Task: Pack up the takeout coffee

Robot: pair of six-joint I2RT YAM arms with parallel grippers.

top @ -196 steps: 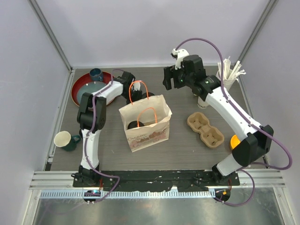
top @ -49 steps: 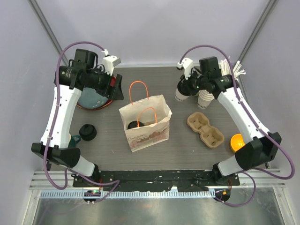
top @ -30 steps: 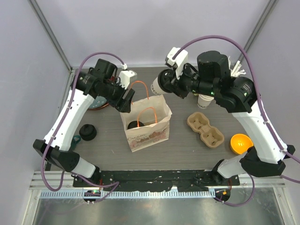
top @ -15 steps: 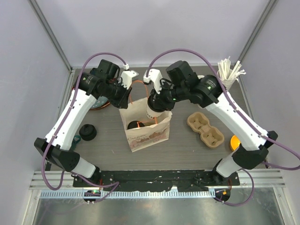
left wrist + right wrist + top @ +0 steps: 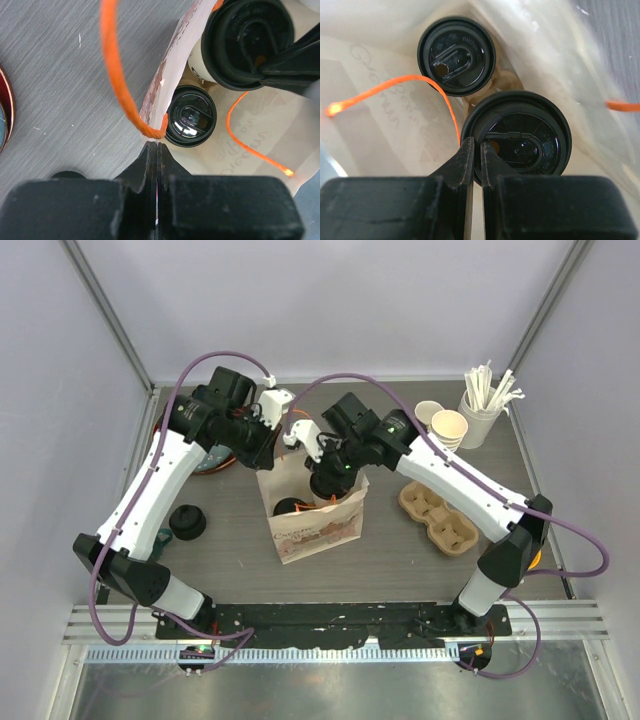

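Observation:
The brown paper bag [image 5: 315,525] stands open mid-table. One takeout coffee cup with a black lid [image 5: 456,55] stands in a brown pulp carrier inside the bag, also in the left wrist view [image 5: 191,116]. My right gripper [image 5: 476,146] is shut on the lid rim of the second takeout coffee cup [image 5: 525,137] and holds it inside the bag's mouth [image 5: 325,480], just above and beside the first. My left gripper [image 5: 156,146] is shut on the bag's back-left rim [image 5: 270,453], right below the foot of the orange handle [image 5: 117,75].
A brown pulp cup carrier [image 5: 438,515] lies right of the bag. Bare paper cups [image 5: 447,427] and a holder of stirrers [image 5: 487,400] stand at the back right. A loose black lid [image 5: 186,522] lies left of the bag, a red plate [image 5: 160,435] behind it.
My right gripper has lowered the lidded cup into the bag's mouth. The left gripper closed on the bag's rim.

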